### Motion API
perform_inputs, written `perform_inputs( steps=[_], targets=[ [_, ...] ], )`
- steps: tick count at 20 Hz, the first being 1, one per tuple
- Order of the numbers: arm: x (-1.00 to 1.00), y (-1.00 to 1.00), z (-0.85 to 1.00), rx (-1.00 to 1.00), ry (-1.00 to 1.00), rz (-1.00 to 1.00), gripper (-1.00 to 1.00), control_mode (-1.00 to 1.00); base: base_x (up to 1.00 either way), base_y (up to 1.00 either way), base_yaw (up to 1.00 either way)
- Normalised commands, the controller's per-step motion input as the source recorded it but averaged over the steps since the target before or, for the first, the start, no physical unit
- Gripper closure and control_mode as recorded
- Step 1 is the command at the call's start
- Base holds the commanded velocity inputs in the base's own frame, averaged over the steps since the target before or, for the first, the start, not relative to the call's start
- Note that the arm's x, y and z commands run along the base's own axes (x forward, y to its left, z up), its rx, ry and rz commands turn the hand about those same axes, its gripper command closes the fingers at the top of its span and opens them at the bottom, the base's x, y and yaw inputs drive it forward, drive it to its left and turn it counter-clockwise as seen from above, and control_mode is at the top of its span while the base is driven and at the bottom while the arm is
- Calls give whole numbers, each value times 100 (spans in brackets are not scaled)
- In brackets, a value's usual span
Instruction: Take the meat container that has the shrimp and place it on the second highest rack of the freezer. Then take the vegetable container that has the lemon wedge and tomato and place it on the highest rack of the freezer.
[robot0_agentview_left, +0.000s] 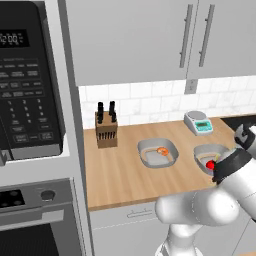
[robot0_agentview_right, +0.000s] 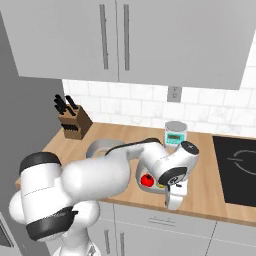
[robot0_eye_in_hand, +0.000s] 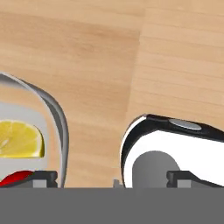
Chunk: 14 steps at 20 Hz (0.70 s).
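- Gripper (robot0_eye_in_hand: 113, 178) stood wide open, well above the wooden counter (robot0_agentview_left: 120, 170), its fingertips (robot0_eye_in_hand: 41, 177) still above the right rim of the vegetable container (robot0_eye_in_hand: 59, 127)
- Lemon wedge (robot0_eye_in_hand: 19, 140) and red tomato (robot0_agentview_left: 210, 164) lay inside that tray
- Meat container (robot0_agentview_left: 158, 152) with the orange shrimp (robot0_agentview_left: 162, 150) sat just left of it, apart from the arm
- Knife block (robot0_agentview_left: 106, 129) stood by the tiled wall, a kitchen scale (robot0_agentview_left: 198, 122) further right
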Motion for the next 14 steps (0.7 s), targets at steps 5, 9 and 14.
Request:
perform_inputs(
  steps=[5,9,14],
  targets=[
    [48,-13,-26,-3,0,-1,-100,-100,0,0,0],
    [67,0,-49,-5,0,-3,-100,-100,0,0,0],
    [37,0,-61,-1,1,-1,100,-100,0,0,0]
  ],
)
